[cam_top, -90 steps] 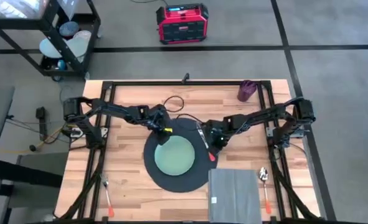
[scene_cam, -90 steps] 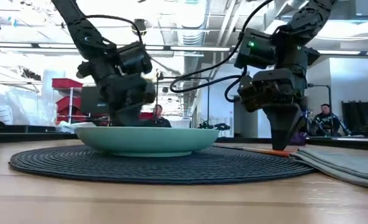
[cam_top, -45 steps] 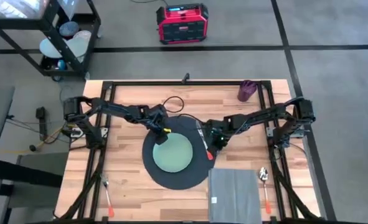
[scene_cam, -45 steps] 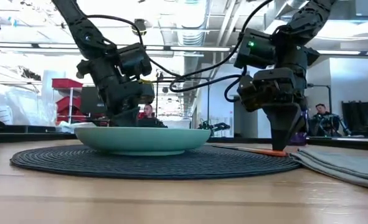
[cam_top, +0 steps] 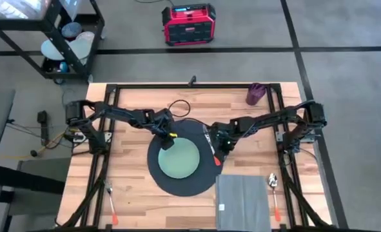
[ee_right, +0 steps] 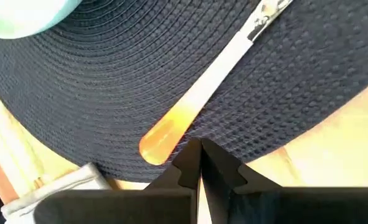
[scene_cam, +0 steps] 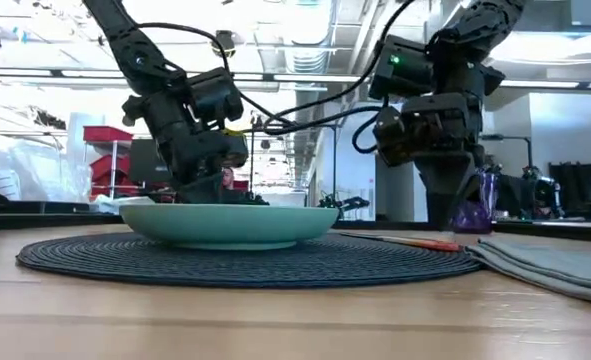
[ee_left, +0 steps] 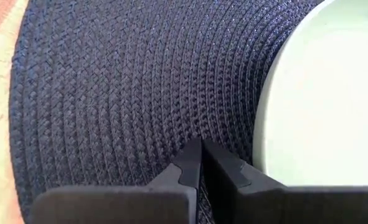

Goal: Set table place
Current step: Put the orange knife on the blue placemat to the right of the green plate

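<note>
— What is shown on top of the light-wood butcher-block table (cam_top: 132, 193)?

— Near its middle, a large round dark woven placemat (cam_top: 171, 183) is laid, and a pale green round plate (cam_top: 180, 161) is set on it. At the plate's far rim, the left gripper (ee_left: 202, 158) is held low with fingers pressed together, empty.

— And beside the plate?

— An orange-handled utensil (ee_right: 199, 106) is seen lying on the mat's edge. Just over its handle end, the right gripper (ee_right: 200, 155) is held closed, clamped on nothing. A grey folded napkin (cam_top: 242, 201) is placed nearby.
</note>
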Motion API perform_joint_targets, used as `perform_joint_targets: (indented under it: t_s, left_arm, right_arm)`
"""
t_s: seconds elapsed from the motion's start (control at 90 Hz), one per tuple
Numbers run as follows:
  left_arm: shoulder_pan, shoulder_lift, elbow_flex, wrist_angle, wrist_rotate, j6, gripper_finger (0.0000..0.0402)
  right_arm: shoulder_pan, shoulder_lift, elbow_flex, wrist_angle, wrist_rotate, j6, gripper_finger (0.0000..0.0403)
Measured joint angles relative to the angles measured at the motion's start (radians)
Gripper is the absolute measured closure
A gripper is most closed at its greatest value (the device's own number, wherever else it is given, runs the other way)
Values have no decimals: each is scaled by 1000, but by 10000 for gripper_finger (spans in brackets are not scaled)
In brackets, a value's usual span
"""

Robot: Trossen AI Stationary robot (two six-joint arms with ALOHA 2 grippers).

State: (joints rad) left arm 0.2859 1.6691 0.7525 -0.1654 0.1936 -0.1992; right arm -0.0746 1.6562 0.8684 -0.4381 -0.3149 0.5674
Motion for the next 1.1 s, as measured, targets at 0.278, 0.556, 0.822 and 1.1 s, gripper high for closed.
perform_joint_targets:
  t_s: [0.278,0.556,0.822,1.1]
  left_arm:
    - [0,0,-1,4,5,-28,401]
    - [0,1,-1,5,6,-34,401]
    - [-1,1,-2,14,6,-39,401]
    - [-1,2,-2,29,6,-52,401]
  right_arm:
    - [0,0,-13,62,26,19,403]
    - [3,1,-43,76,27,52,403]
    - [3,1,-43,91,27,52,403]
    - [2,1,-43,97,27,53,403]
